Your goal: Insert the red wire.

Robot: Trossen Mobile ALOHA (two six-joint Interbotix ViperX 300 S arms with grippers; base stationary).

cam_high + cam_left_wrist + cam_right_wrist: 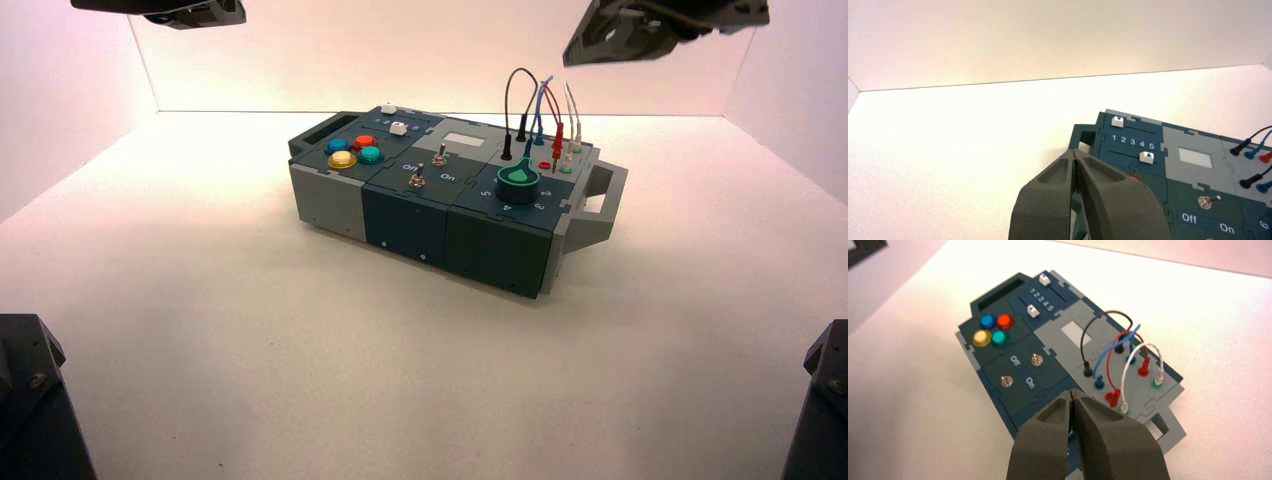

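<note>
From above, I saw the box (450,200) standing turned on the table (330,380), the right arm (655,30) over its far right side and the left arm (200,12) waiting past its left end.

In the left wrist view, the left gripper (1074,152) was closed.

In the right wrist view, the right gripper (1072,392) was pressed narrow, with nothing in it. The red wire (1108,365) arched between the blue and white wires (1151,345), one plug in the far red socket, the other leaning at the near one, whose rim showed beside it.

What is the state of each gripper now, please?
Left gripper: closed, holding nothing, beyond the box's left end.
Right gripper: closed, holding nothing, above the box.
</note>
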